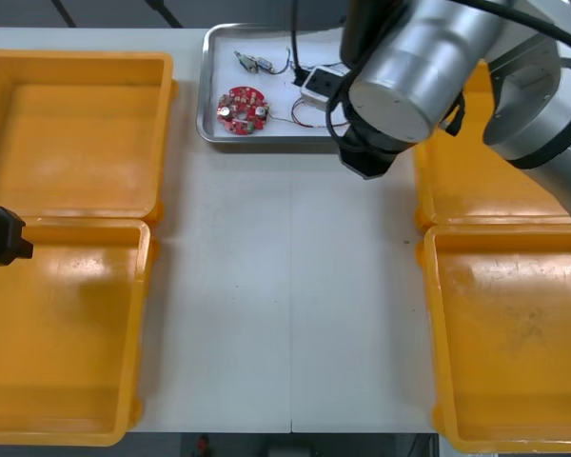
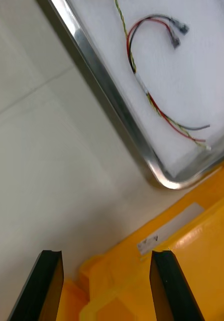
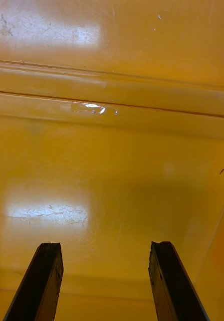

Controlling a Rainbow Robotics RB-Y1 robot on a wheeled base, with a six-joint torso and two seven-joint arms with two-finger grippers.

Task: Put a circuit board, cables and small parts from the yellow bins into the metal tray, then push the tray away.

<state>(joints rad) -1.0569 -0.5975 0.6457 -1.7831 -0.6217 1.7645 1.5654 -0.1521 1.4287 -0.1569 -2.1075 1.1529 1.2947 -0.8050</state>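
Note:
The metal tray (image 1: 209, 119), white inside, stands at the table's far middle. In it lie a round red circuit board (image 1: 243, 109), a small metal part (image 1: 252, 64) and a red and yellow cable (image 2: 157, 108). My right arm (image 1: 419, 76) hangs over the tray's right end. My right gripper (image 2: 106, 286) is open, with nothing between its fingers, above the table and a yellow bin's rim (image 2: 167, 235), just off the tray's corner (image 2: 164, 178). My left gripper (image 3: 107, 281) is open over the bare floor of a left yellow bin (image 3: 112, 165).
Two yellow bins (image 1: 76, 133) (image 1: 57, 333) line the left side and two more (image 1: 457, 190) (image 1: 514, 333) the right. Bare light table (image 1: 285, 286) runs between them from the tray to the near edge. The left arm's black end (image 1: 0, 236) shows at the left edge.

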